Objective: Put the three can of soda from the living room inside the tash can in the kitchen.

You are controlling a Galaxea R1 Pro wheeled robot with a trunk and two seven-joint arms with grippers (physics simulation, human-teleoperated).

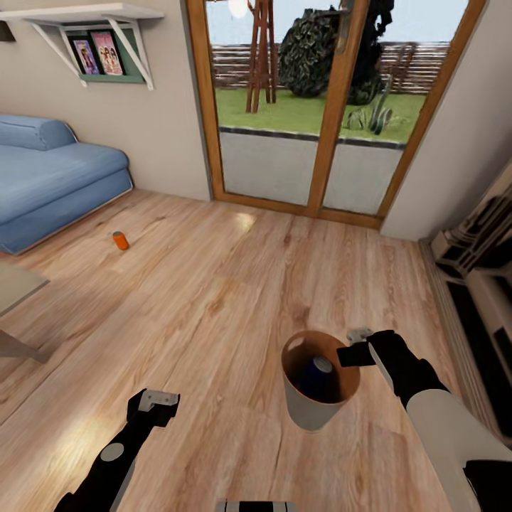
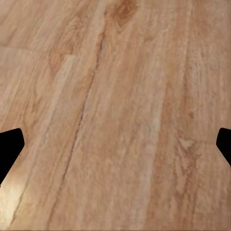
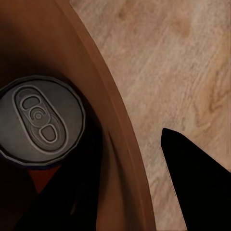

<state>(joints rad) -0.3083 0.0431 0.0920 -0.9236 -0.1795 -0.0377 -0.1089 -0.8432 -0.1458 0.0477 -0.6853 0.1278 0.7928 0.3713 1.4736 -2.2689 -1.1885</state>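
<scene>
- Holding the tash can (image 1: pixel 313 405) by its rim, your right gripper (image 1: pixel 358 353) had its jaws closed on the wall; a dark blue can (image 1: pixel 318 375) stood upright inside.
- Your left gripper (image 1: pixel 158 402) hung wide open and empty, nearer the orange can (image 1: pixel 121 240), which lay well ahead-left by the sofa (image 1: pixel 50 178).
- You could read no labels.

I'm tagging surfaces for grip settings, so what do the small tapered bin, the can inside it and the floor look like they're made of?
Pale grey tapered bin: likely plastic or coated metal, glossy copper-brown inside.
Dark blue soda can: metal, dull silver-grey top with stamped pull tab.
Light plank floor: wood or wood-look laminate, visible grain, knots and board seams, slight sheen.
</scene>
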